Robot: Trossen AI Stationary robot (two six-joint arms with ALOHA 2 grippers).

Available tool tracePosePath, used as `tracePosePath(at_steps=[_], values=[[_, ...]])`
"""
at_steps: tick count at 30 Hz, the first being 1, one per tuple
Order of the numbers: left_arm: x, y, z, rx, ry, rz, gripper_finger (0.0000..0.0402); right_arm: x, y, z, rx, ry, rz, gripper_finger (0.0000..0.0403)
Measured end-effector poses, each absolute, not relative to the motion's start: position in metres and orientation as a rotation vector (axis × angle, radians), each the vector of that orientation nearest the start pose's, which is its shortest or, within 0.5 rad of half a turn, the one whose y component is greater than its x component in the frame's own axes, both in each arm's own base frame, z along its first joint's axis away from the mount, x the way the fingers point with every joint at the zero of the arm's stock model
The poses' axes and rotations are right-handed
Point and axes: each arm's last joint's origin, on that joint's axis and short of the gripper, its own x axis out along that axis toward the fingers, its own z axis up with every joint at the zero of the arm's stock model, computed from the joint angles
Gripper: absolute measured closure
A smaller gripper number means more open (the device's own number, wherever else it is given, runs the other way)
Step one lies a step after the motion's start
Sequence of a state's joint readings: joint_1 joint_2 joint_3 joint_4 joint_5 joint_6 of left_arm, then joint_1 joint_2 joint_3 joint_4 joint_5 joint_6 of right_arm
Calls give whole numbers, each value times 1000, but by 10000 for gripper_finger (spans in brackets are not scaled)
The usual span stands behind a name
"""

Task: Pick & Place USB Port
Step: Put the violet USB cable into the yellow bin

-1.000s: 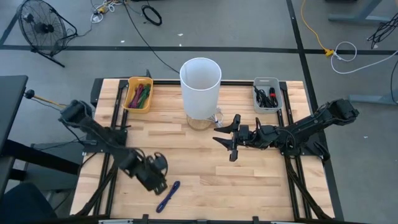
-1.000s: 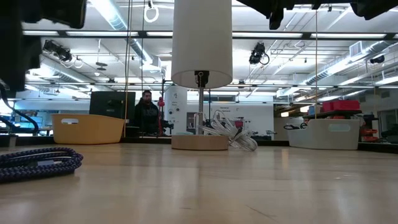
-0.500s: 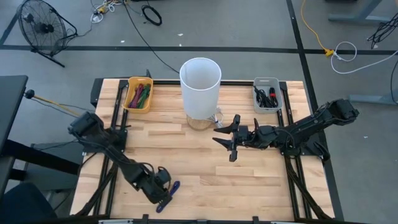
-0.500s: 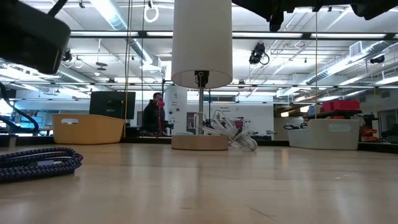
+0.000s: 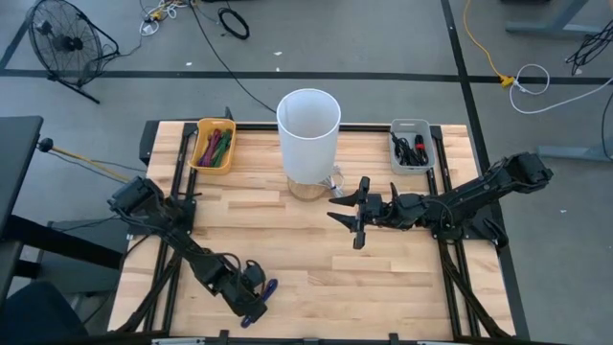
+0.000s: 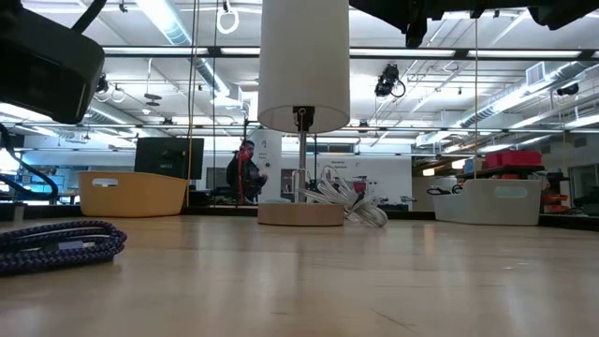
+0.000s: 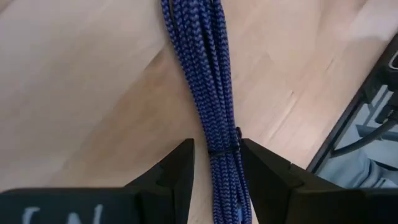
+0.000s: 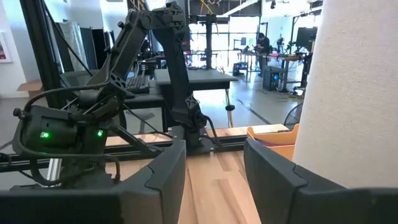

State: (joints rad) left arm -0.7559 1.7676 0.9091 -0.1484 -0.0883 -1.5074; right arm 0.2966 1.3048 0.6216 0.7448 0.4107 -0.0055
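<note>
A blue braided USB cable, coiled into a long bundle [image 7: 205, 87] and bound by a thin black tie, lies flat on the wood table near its near edge, left of centre [image 5: 270, 286]. The low view shows it too [image 6: 56, 245]. My left gripper [image 5: 255, 295] is over the bundle, pointing down. In the left wrist view it is open [image 7: 217, 152], with one finger on each side of the bundle at the tie. I cannot tell whether the fingers touch it. My right gripper [image 5: 356, 220] is open [image 8: 214, 180] and waits above the table's middle.
A white lamp [image 5: 308, 129] with a wooden base and a white cord stands at the table's far middle. A yellow bin of coloured cables [image 5: 214, 146] sits far left, a grey bin of black cables [image 5: 412, 146] far right. A person walks in the room behind [image 6: 245, 173].
My left gripper has moved toward the near edge and down over the blue cable, most of it in the first half second, and now sits astride the bundle. The cable has not moved. My right arm has kept still.
</note>
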Motion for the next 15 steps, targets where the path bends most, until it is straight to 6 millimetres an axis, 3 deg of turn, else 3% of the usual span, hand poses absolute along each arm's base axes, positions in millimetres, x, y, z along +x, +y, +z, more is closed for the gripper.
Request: tracePosePath(at_steps=[5, 11, 15], values=[[240, -224, 125, -903, 1198, 225, 275, 264, 69, 256, 16, -58, -114, 238], [241, -225, 116, -876, 1255, 205, 375, 264, 69, 256, 15, -56, -114, 238], [243, -229, 127, -851, 1232, 150, 383, 264, 69, 256, 15, -55, -114, 238]])
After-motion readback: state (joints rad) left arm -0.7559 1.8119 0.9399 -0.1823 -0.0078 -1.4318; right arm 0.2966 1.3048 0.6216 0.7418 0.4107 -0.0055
